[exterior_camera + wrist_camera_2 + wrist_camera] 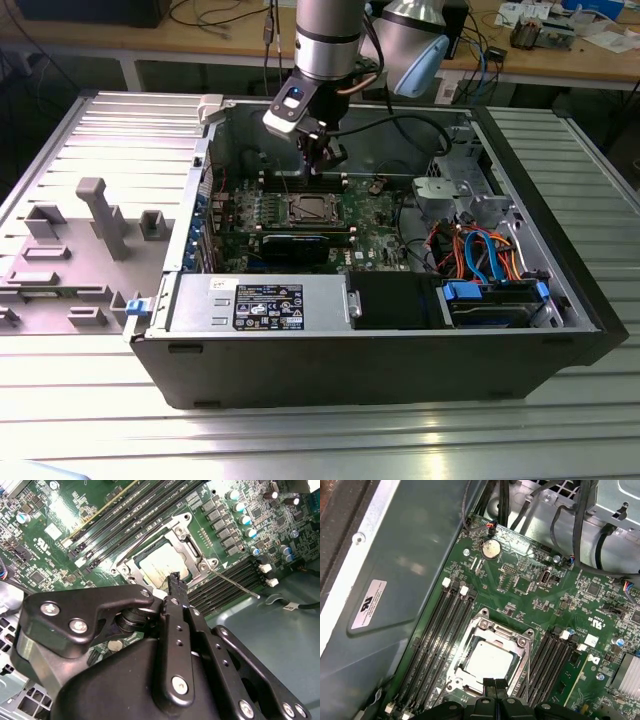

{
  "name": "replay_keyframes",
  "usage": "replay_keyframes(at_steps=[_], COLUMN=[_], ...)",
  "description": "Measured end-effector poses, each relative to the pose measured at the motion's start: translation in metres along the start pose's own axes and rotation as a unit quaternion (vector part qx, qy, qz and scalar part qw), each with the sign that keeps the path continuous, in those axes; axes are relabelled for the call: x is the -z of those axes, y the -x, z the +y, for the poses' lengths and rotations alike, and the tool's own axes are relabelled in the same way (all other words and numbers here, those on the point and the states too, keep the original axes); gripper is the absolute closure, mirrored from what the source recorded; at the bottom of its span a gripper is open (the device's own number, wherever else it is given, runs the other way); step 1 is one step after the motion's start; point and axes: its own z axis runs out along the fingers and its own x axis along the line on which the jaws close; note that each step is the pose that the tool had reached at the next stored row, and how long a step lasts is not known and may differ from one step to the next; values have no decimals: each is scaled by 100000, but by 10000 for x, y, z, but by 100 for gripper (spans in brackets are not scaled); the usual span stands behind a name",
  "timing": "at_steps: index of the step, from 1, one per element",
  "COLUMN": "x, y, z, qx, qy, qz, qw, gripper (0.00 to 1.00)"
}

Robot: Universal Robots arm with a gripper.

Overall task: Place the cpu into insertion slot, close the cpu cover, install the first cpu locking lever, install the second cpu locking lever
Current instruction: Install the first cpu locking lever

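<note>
The cpu (487, 661) lies flat in the insertion slot (305, 210), its silver top showing through the window of the cpu cover (496, 630). The cover lies down over it in both wrist views. One thin locking lever (235, 583) sticks out free from a corner of the socket, over the memory slots. My gripper (494, 684) hovers just above the socket's edge, fingers shut together with nothing between them. In the second wrist view the gripper (175, 578) hangs beside the cpu (162, 562). In the exterior view the gripper (325, 158) sits just behind the socket.
Long black memory slots (445, 625) flank the socket on both sides. A black graphics card (300, 243) lies in front of it. A drive cage (450, 190) and coloured cables (480, 255) fill the case at the exterior view's right. The case wall (405, 580) rises close by.
</note>
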Motion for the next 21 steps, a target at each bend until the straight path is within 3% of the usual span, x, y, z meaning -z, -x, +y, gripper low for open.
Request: replay_keyframes(at_steps=[21], x=[-1], y=[0], z=[0], qx=[2362], qy=[22], qz=[-75], qw=[99972], gripper=[89])
